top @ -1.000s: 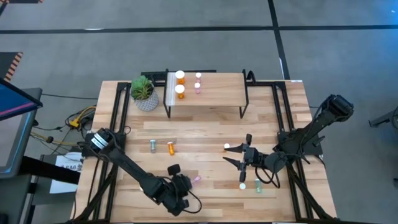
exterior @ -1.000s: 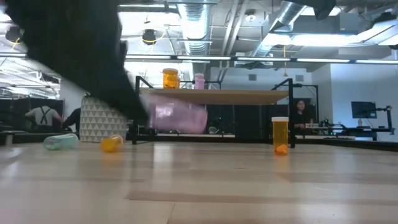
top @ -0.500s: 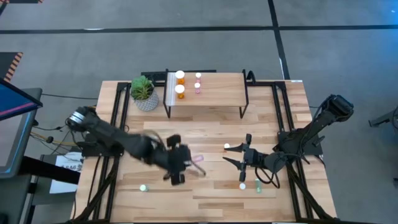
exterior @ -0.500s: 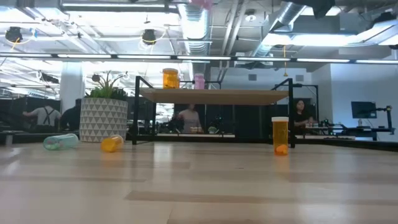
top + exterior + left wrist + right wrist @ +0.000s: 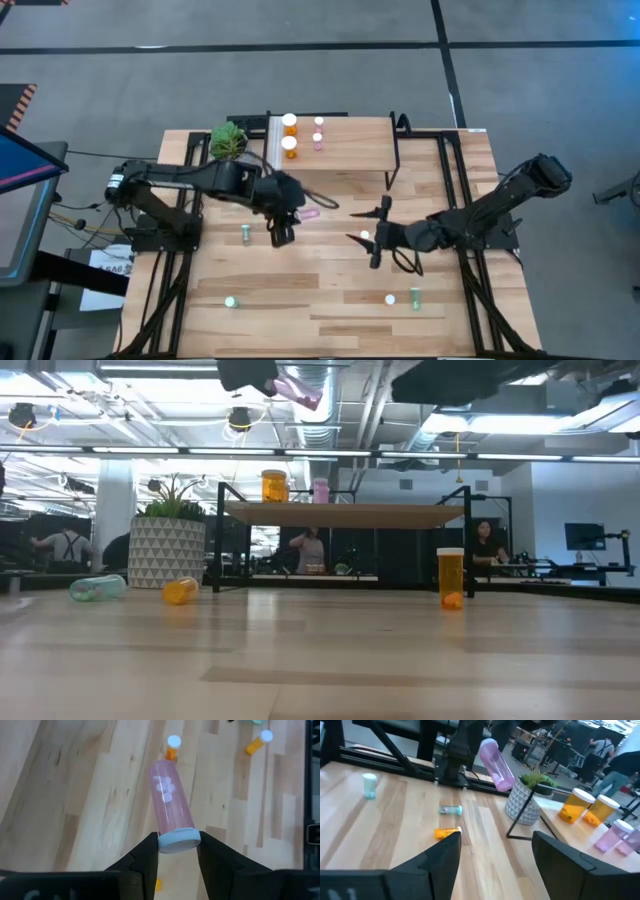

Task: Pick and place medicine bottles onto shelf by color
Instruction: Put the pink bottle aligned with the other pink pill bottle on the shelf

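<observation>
My left gripper (image 5: 297, 209) is high above the table in front of the shelf (image 5: 350, 150), shut on a pink medicine bottle (image 5: 169, 795); the same bottle (image 5: 300, 390) shows at the top of the low view. On the shelf stand two orange bottles (image 5: 289, 145) and two pink ones (image 5: 318, 140). My right gripper (image 5: 373, 236) hangs open right of the middle, with nothing between its fingers (image 5: 445, 857). An upright orange bottle (image 5: 450, 575) stands on the table, and its white cap (image 5: 365, 236) shows by the right gripper from above. My left gripper pinches the pink bottle's white cap (image 5: 178, 840) between its two fingers, one on each side. The fingers slant down from the table's left side. The bottle is lifted clear, and its body points on past the fingertips, tilted downward.
A teal bottle (image 5: 245, 233) and an orange bottle (image 5: 445, 833) lie on the left half of the table. Three more bottles (image 5: 414, 296) (image 5: 390, 298) (image 5: 230, 301) stand near the front edge. A potted plant (image 5: 228, 140) stands left of the shelf. People move in the room behind.
My left gripper has risen from the table's near edge and swung toward the shelf, carrying the pink bottle up off the table. My right gripper has shifted toward the table's middle, rolled a little and opened wider.
</observation>
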Robot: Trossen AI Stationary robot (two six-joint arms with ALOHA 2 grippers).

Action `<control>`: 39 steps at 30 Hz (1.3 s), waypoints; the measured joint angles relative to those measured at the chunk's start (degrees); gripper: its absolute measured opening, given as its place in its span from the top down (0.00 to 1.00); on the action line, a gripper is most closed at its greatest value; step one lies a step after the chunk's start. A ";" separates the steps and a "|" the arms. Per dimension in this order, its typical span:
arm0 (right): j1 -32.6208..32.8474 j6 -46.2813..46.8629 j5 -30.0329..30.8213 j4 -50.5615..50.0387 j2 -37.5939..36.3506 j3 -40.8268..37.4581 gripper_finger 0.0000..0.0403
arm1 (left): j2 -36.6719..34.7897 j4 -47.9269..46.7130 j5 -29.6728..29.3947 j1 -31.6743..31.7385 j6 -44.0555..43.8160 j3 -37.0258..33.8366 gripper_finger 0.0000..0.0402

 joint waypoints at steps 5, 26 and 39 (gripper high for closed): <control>-3.49 -0.74 -5.18 -0.37 0.02 2.16 0.33 | 0.12 0.31 5.64 4.03 2.68 0.03 0.74; -13.69 -8.11 -9.48 -6.54 11.17 15.36 0.33 | 0.20 4.26 11.48 10.46 7.43 0.09 0.74; -13.85 -9.40 -9.37 -6.28 12.80 16.85 0.37 | 0.20 3.62 11.57 10.44 8.33 0.09 0.74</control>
